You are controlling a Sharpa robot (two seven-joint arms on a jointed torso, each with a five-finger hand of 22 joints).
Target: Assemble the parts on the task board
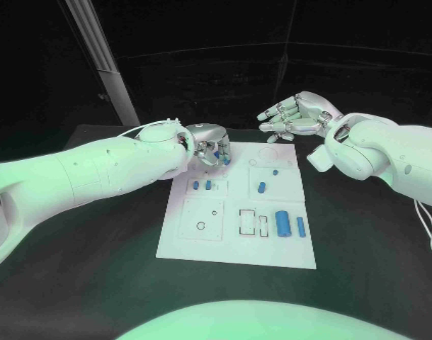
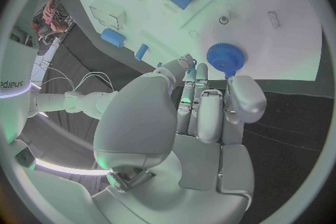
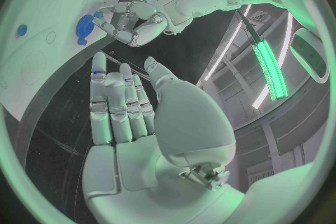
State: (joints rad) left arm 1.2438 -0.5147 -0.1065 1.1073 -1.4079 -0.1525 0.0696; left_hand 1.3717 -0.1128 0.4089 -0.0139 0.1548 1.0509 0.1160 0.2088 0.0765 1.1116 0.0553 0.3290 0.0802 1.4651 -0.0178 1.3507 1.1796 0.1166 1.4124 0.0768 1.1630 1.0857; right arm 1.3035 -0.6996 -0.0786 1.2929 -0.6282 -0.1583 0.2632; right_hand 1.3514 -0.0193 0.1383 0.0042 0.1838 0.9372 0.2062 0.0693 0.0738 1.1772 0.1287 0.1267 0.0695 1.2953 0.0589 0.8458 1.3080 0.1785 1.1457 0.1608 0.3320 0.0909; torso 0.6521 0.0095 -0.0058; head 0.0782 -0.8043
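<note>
On the black table [image 1: 93, 283] lies the white task board [image 1: 239, 241], and the left hand [image 1: 208, 145] sits over its far left corner, fingers curled down toward the plate. From the left wrist view, the same hand [image 2: 203, 117] has its fingertips [image 2: 187, 63] gathered just beside a round blue toothed part [image 2: 225, 56] that rests on the board [image 2: 287, 39]; whether the fingers actually pinch it or only touch its edge I cannot tell. The right wrist view shows that left hand [image 3: 122, 22] from across the table, with the round blue part [image 3: 85, 26] lying next to its fingers. Out past the far right corner of the board, the right hand [image 1: 299, 115] hangs above the table, holding nothing, its fingers spread and loosely bent; its own wrist view shows the palm and fingers [image 3: 119, 112] extended and apart, clear of the plate. Further down the board, two small blue parts [image 1: 202, 185] stand side by side in a left-hand recess, another blue part [image 1: 262, 188] sits near the middle, and a larger blue block [image 1: 282, 222] with a slim blue pin [image 1: 301, 227] just beside it lies near the right edge. Beside the block are two dark rectangular outlines [image 1: 252, 222] marked on the board.
</note>
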